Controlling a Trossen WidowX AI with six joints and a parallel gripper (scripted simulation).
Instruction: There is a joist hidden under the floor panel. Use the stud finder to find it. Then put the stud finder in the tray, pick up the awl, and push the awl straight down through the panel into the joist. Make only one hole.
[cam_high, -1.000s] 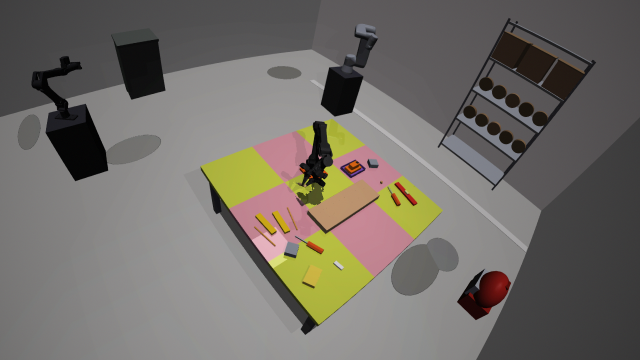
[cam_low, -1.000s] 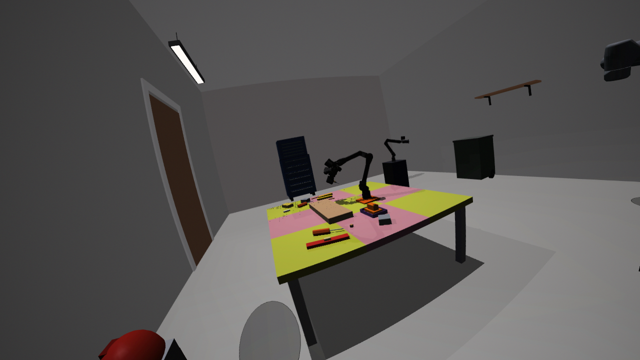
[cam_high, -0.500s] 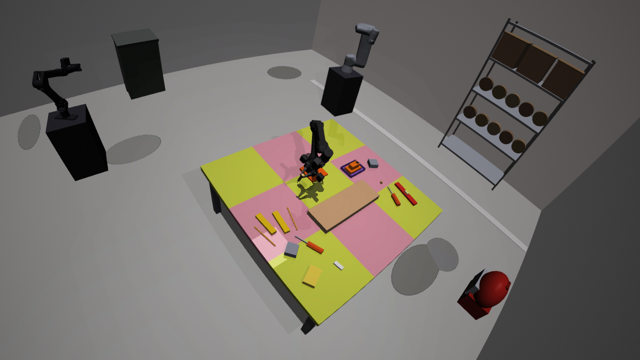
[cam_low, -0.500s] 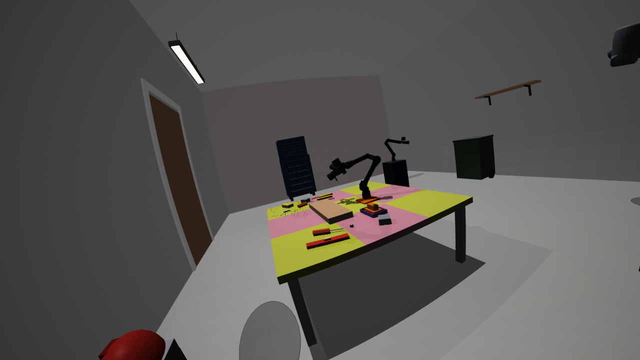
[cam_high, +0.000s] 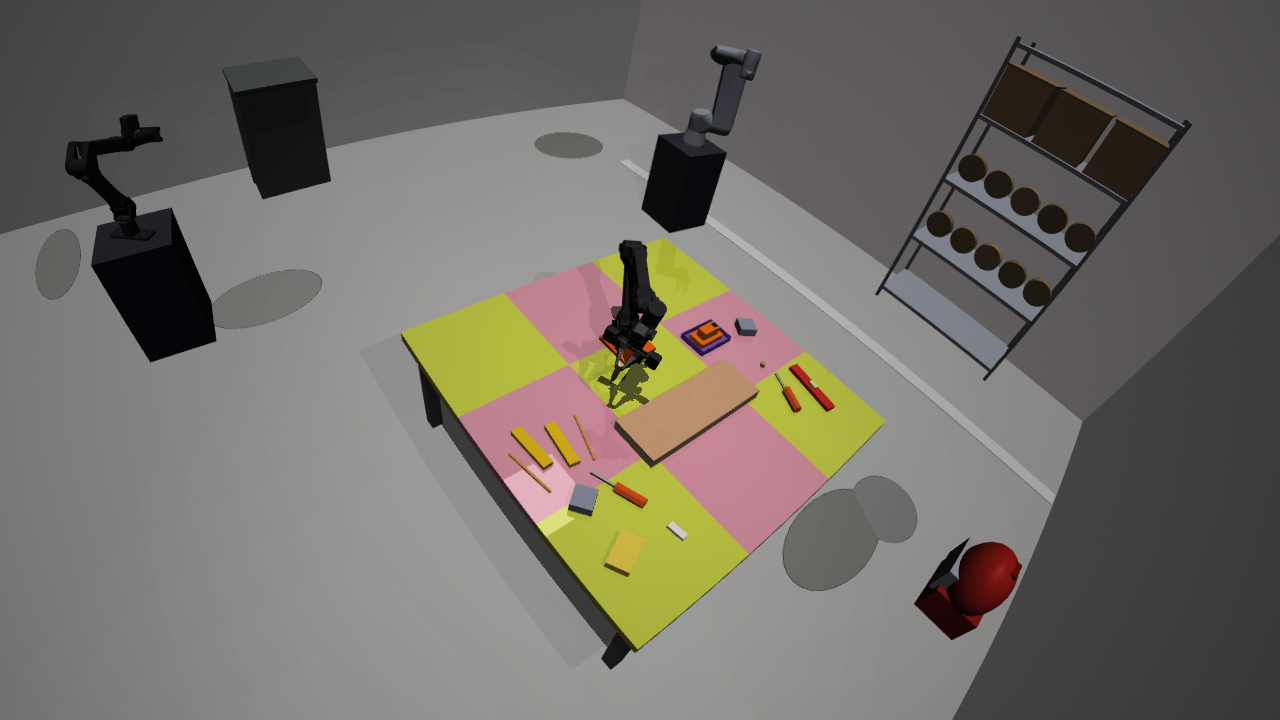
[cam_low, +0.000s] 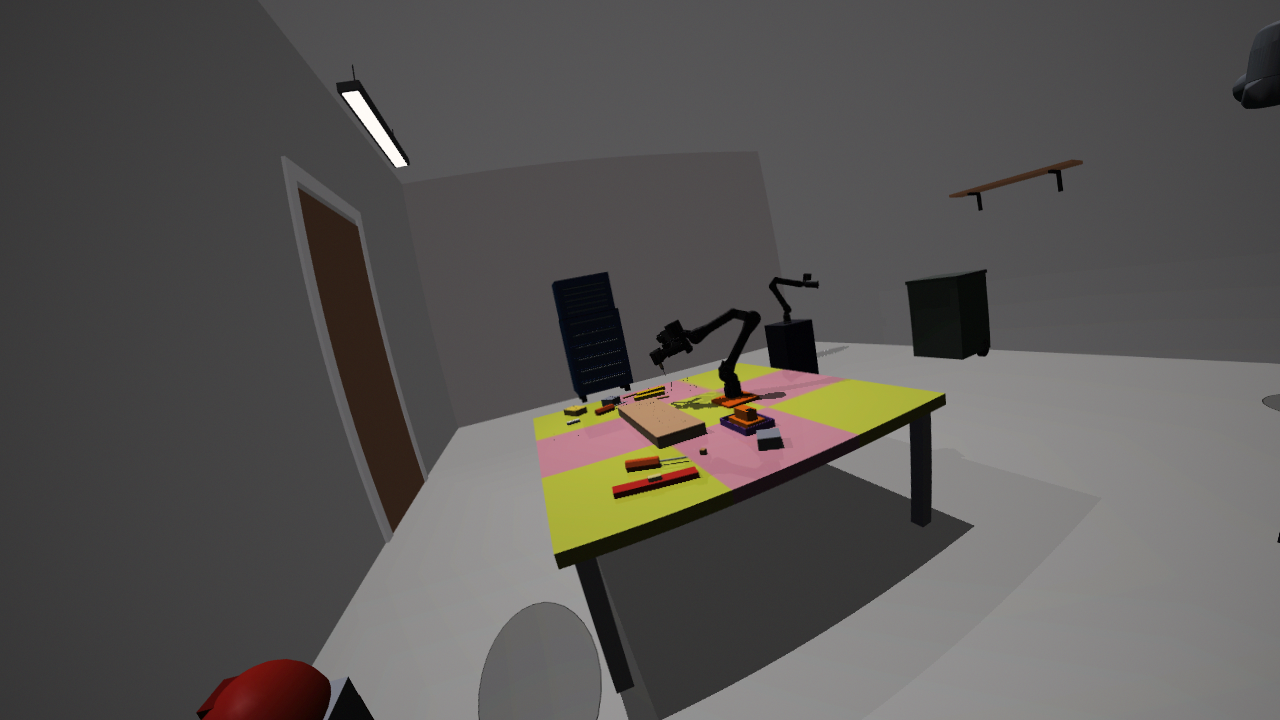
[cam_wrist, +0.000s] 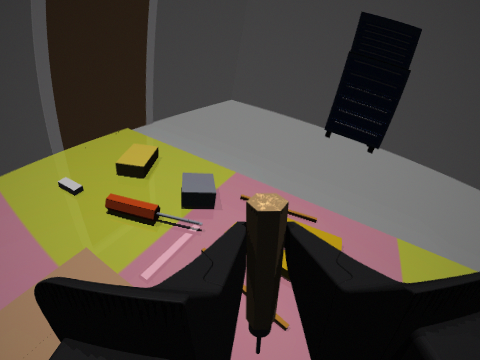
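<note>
Wooden-handled, the awl (cam_wrist: 266, 260) sat clamped in the gripper (cam_wrist: 262, 314) above the table (cam_high: 805, 465) near the floor panel's (cam_high: 689, 410) far-left end, apparently for piercing, while the stud finder (cam_high: 707, 334) lay in its tray (cam_high: 691, 341).

Panel (cam_high: 687, 409) lies mid-table (cam_high: 447, 331). Tray (cam_high: 691, 340) holding stud finder (cam_high: 707, 332) sits behind the panel; the awl (cam_wrist: 266, 260) hangs beside the panel's far end.

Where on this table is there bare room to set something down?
The yellow corner square left of the arm, and the pink square in front of the panel. Crowded: the strips and the screwdriver.
</note>
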